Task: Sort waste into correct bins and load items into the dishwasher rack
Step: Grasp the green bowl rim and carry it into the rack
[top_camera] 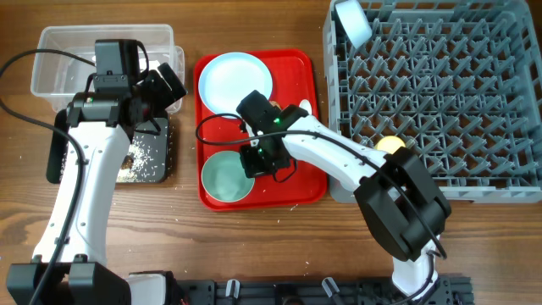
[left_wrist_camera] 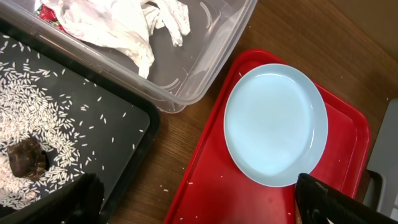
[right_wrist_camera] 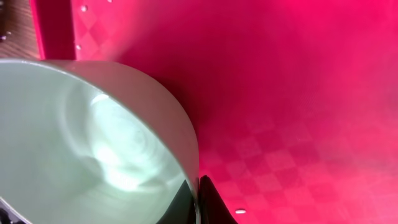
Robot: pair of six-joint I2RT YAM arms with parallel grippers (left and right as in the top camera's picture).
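Two bits of waste show clearly only from the left wrist: crumpled white paper [left_wrist_camera: 118, 28] with red marks lying in the clear tub [left_wrist_camera: 205, 68], and a small brown lump [left_wrist_camera: 26, 158] among white rice grains [left_wrist_camera: 37, 106] in the black tray [left_wrist_camera: 124, 143] just beside the tub. That view also shows the left pincer [left_wrist_camera: 198, 193] released, its fingers [left_wrist_camera: 68, 199] spread to the bottom corners and grasping nothing. The pale blue plate [left_wrist_camera: 275, 124] lies flat on the red tray [left_wrist_camera: 211, 199].

From the right wrist, the right pincer [right_wrist_camera: 200, 199] is clenched on the rim of the mint-green bowl [right_wrist_camera: 93, 137], one finger inside the wall and one outside. The bowl is at the red tray's near end; whether it is lifted I cannot tell.

Overhead alone shows the dishwasher rack [top_camera: 440, 93] at the right, with a small white bowl [top_camera: 351, 23] tilted in its top-left corner and a yellow cup [top_camera: 389, 145] near its lower-left edge, just beside the right arm [top_camera: 339, 157]. That arm crosses the red tray between plate and bowl.

Everything rests on a wooden worktop [top_camera: 254, 246], with stray grains scattered near the trays.
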